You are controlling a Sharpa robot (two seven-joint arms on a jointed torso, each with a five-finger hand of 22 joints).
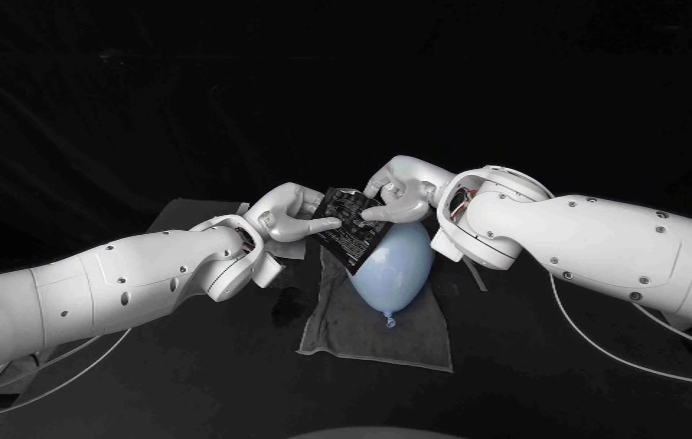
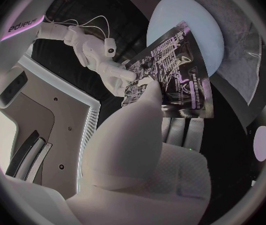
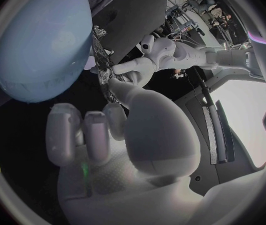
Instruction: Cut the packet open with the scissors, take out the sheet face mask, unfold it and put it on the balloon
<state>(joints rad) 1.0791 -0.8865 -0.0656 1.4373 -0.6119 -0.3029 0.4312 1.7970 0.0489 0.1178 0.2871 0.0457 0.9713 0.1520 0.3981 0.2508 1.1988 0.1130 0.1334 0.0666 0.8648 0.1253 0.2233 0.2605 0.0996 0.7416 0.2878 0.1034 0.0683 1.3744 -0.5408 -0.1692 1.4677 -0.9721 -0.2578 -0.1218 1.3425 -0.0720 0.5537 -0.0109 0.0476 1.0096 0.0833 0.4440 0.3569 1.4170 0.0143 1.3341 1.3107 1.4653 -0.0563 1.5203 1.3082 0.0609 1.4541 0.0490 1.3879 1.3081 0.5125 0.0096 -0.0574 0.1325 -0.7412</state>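
Packet [image 1: 346, 225]: dark, printed (tilted), held just above the balloon [image 1: 392, 269].
Left hand [image 1: 286, 217]: fingers pinching one packet edge.
Right hand [image 1: 400, 191]: fingers pinching the opposite edge.
Balloon: pale blue, lying on grey cloth [image 1: 378, 334].

packet [image 2: 173, 77]: glossy foil | balloon [image 1: 392, 271]: smooth rubber | cloth [image 1: 378, 337]: matt fabric

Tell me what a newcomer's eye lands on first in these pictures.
First, the dark printed packet at the table's middle, held up between the left hand and the right hand, each gripping one edge. Next, the pale blue balloon right beneath it, lying on a grey cloth with its knot towards the robot.
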